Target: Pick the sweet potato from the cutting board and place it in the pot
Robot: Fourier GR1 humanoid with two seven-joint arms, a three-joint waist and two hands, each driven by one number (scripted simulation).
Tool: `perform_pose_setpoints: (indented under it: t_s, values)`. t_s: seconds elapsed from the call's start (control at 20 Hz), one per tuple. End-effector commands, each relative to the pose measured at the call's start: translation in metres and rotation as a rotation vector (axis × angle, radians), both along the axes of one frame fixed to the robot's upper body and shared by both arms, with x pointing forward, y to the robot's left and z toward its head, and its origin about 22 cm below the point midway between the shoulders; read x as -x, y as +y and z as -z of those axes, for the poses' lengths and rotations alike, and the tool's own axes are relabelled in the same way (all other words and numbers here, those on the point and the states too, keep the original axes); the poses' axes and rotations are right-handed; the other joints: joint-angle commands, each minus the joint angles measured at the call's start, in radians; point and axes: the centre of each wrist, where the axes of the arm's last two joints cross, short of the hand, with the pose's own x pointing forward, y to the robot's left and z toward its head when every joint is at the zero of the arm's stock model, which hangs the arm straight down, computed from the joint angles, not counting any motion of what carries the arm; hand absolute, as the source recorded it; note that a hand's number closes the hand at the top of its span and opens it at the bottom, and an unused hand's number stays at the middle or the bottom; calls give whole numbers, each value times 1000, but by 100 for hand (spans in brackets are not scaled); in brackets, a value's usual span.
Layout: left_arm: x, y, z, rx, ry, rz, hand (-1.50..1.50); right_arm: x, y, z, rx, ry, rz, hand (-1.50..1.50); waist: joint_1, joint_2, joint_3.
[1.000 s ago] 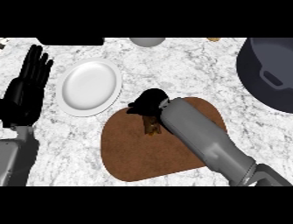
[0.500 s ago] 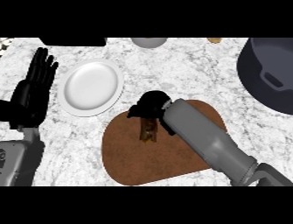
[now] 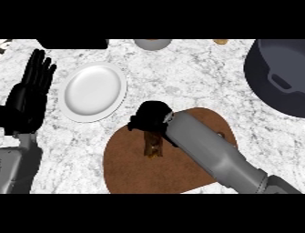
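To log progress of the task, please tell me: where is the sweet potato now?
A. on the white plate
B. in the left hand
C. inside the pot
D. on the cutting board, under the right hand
D: the sweet potato lies on the brown cutting board, with the right hand curled over its upper end.

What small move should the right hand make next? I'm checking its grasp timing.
Probably lift straight up: the right hand is curled over the top of the sweet potato, which lies on the cutting board; the pot stands far right.
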Motion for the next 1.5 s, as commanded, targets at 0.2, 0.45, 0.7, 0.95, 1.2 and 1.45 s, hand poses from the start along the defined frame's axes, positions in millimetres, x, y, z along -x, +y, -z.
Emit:
perform_pose_setpoints:
  t_s: [0.2,0.45,0.7,0.95,1.2,1.45]
  values:
    - [-1,-6,-6,1,9,-7,0,-16,3,-41,-192,-107,245,150,-5,10,1]
    - [3,6,1,8,-6,-36,0,-59,-55,-65,-381,-294,913,150,-45,16,5]
    - [-1,3,-7,9,-18,-13,0,-78,-67,-112,-532,-610,1325,150,-6,22,-1]
    - [-3,-3,0,-3,-3,17,0,-83,-53,-146,-675,-946,1567,150,18,25,-4]
    - [-5,-16,3,7,-8,30,0,-96,-77,-147,-713,-1189,1710,150,21,26,-1]
    - [8,3,4,-4,-25,-2,0,-106,-124,-148,-634,-1252,1810,150,9,14,0]
